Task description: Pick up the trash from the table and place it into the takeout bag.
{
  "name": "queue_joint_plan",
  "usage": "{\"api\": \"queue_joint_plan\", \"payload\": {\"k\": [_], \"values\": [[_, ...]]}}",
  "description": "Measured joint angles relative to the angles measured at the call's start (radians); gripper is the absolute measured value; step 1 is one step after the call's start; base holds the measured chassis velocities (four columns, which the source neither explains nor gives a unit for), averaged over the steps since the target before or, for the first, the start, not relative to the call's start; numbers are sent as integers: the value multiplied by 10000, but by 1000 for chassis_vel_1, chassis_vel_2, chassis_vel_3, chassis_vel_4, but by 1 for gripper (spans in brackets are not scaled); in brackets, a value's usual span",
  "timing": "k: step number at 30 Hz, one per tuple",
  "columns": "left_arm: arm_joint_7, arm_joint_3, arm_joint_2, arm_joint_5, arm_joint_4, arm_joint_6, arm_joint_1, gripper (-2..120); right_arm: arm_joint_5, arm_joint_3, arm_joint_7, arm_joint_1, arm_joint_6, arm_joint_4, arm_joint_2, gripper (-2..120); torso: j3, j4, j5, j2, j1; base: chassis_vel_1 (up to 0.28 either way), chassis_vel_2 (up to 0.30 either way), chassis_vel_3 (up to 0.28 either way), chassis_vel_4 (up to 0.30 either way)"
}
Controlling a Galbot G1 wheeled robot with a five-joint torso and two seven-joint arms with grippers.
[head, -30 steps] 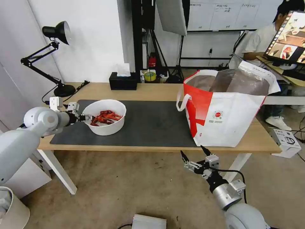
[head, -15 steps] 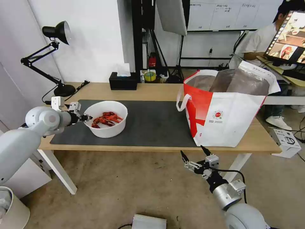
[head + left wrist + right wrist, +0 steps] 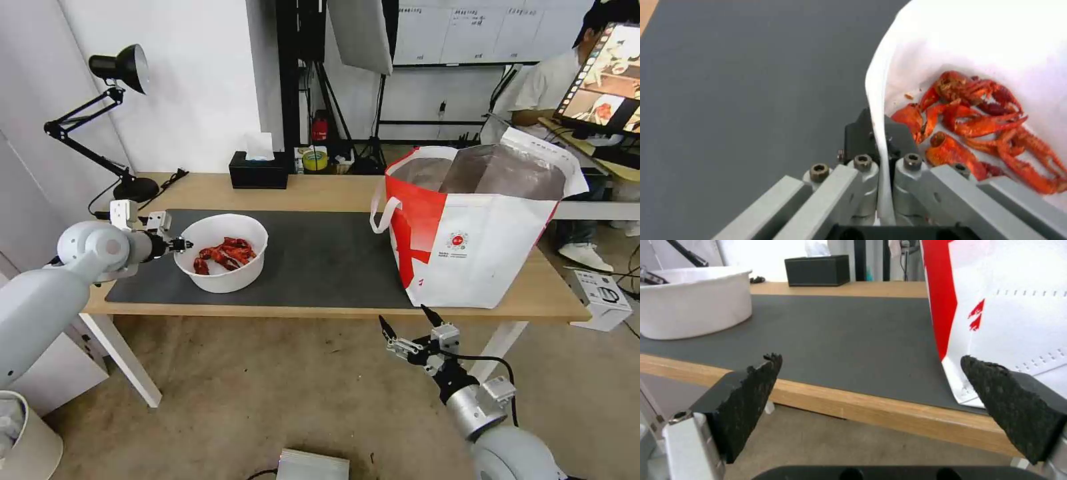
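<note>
Head view: bowl (image 3: pixel 221 252) rim is pinched by closed left jaws (image 3: pixel 179 245) on the mat (image 3: pixel 320 257), right jaws (image 3: pixel 408 323) idle, spread, below table (image 3: pixel 320 190); lift toward bag (image 3: pixel 477 223) likely needed.

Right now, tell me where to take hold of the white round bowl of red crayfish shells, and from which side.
Grip the thin upright rim of the white round bowl of red crayfish shells on the side facing the robot's left, one finger inside and one outside. The wall is thin enough to span, and that is where the left hand pinches it, with the shells lying clear of the inner finger.
</note>
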Motion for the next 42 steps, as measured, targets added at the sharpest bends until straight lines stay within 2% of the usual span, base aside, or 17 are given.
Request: {"api": "queue_joint_plan", "payload": {"k": [13,25,28,31,34,35,37,42], "values": [[-5,332,-221,-412,-180,2,-1076,0,0,0,0,0,0,0,0,100,0,-1,2,-1,0,0,0,0,0],[-480,922,-622,-1196,-525,3,-2756,0,0,0,0,0,0,0,0,100,1,0,1,-2,0,0,0,0,0],[-693,1188,-913,-1562,-707,3,-3663,0,0,0,1,0,0,0,0,100,0,0,2,-1,0,0,0,0,0],[-767,1315,-1051,-1700,-729,3,-4019,0,0,0,0,0,0,0,0,100,0,1,2,-2,0,0,0,0,0],[-937,1808,-1477,-2063,-727,0,-5025,0,0,0,1,0,0,0,0,100,0,-2,3,-2,0,0,0,0,0],[-937,1808,-1477,-2063,-727,0,-5025,0,0,0,1,0,0,0,0,100,0,-2,3,-2,0,0,0,0,0],[-994,2301,-1830,-2320,-595,-1,-5681,0,0,0,0,0,0,0,0,100,0,-2,2,-1,0,0,0,0,0],[-1055,2716,-2163,-2528,-453,0,-6211,0,0,0,0,1,0,0,-1,100,0,-1,2,-2,1,0,0,0,0]]}}
